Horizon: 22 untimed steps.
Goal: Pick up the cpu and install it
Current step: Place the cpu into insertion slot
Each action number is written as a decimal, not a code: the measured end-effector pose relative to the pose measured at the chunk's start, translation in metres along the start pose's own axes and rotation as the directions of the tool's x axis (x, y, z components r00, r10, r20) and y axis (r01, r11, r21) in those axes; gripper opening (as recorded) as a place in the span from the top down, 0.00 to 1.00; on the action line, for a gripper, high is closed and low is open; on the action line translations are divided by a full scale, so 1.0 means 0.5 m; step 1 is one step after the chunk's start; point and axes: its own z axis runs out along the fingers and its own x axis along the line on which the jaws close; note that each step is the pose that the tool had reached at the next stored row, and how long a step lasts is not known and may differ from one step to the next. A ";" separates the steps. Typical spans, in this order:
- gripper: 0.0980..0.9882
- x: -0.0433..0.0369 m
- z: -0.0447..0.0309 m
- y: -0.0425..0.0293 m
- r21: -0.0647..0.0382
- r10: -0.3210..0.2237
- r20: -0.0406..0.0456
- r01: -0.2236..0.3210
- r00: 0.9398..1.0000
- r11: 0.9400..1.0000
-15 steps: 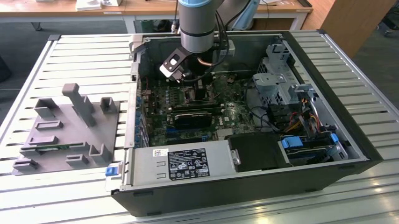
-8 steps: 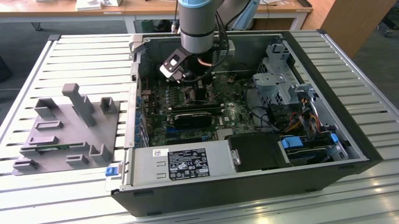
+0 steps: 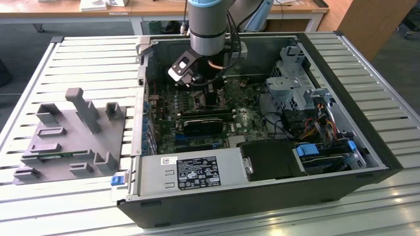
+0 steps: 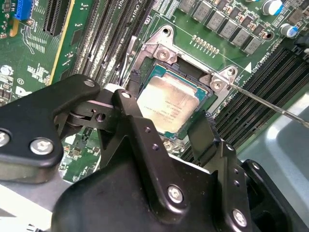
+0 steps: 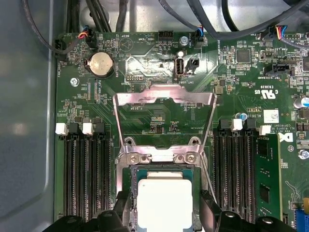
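Since the cpu (image 5: 164, 205) lies flat in the socket (image 5: 159, 157) directly beneath the end effector (image 5: 164, 197), its fingers (image 5: 121, 207) stand apart, flanking two opposite edges.

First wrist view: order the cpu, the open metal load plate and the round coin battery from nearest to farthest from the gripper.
1. cpu: right at the gripper, at the socket.
2. load plate: flipped open just beyond the socket.
3. coin battery: farthest, near the board's edge.
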 end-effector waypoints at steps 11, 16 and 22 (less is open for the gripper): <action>0.36 0.000 -0.007 0.000 0.000 0.000 0.000 0.000 1.000 1.000; 0.36 0.000 -0.011 0.000 0.000 0.000 0.000 0.000 1.000 1.000; 0.44 0.000 -0.029 0.001 0.000 0.000 0.000 0.000 1.000 1.000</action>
